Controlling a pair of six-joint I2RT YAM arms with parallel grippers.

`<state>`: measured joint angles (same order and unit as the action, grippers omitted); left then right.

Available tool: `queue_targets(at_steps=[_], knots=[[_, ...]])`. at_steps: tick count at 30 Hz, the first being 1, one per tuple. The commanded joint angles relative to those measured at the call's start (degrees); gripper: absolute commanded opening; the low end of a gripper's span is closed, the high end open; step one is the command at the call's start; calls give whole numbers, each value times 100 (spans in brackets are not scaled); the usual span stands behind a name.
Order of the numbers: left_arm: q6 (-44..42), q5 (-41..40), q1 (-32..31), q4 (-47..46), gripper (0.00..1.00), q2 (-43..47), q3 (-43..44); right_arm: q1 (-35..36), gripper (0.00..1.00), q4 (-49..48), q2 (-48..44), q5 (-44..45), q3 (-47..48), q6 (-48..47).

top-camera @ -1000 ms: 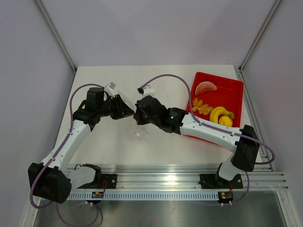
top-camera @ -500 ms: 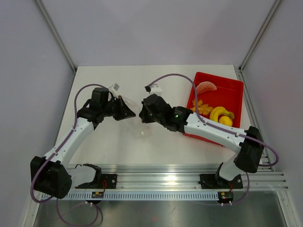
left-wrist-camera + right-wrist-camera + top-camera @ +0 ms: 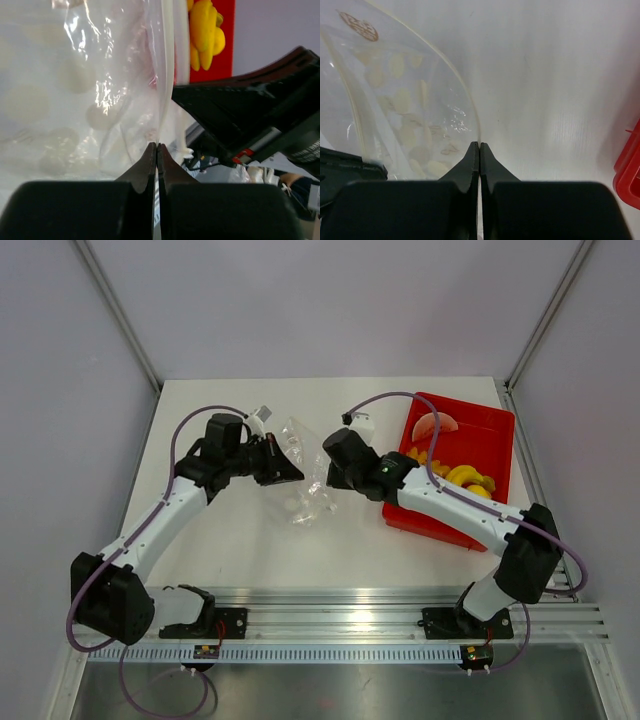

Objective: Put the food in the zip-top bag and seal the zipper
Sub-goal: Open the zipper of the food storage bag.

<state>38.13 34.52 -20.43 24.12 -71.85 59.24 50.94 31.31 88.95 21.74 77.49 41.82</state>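
The clear zip-top bag [image 3: 305, 472] with whitish oval spots hangs between my two grippers, lifted off the table. My left gripper [image 3: 297, 476] is shut on the bag's left mouth edge [image 3: 162, 100]. My right gripper [image 3: 328, 462] is shut on the bag's right mouth edge [image 3: 470, 107]. The spotted face shows in the left wrist view [image 3: 60, 110] and the right wrist view [image 3: 405, 115]. The food lies in the red tray [image 3: 488, 425]: a watermelon slice [image 3: 434, 424], orange knobbly pieces [image 3: 427, 462], a yellow banana [image 3: 464, 477] and a yellow lump [image 3: 476, 492].
The red tray stands at the right back of the white table, behind and partly under my right arm. Grey walls close in the table on the left, back and right. A metal rail runs along the near edge [image 3: 350, 620].
Both grippers have moved right, carrying the bag with them toward the tray. The bag has been pulled wider between them.
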Motion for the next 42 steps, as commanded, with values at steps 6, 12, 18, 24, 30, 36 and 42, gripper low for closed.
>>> queue_targets(at_steps=[6, 12, 18, 24, 30, 36, 42], knots=[[231, 696, -243, -586, 0, -302, 596, -189, 0, -248, 343, 270, -445, 546], [-78, 749, -155, -215, 0, -575, 1098, -348, 0, -459, 35, 112, -981, 625], [-156, 723, -146, -101, 0, -821, 1283, -418, 0, -899, -185, -372, -1351, 757], [-929, 416, -155, 723, 0, -1189, 1510, -453, 3, -1074, -351, -688, -1553, 1011], [-1413, 441, -164, 893, 0, -1094, 1502, -471, 60, -1189, -729, -662, -1387, 784], [-1852, 784, -164, 1077, 0, -1032, 1590, -497, 77, -758, -440, -732, -886, 160], [-1950, 793, -164, 1095, 0, -971, 1503, -664, 40, -986, -281, -1206, -850, 28]])
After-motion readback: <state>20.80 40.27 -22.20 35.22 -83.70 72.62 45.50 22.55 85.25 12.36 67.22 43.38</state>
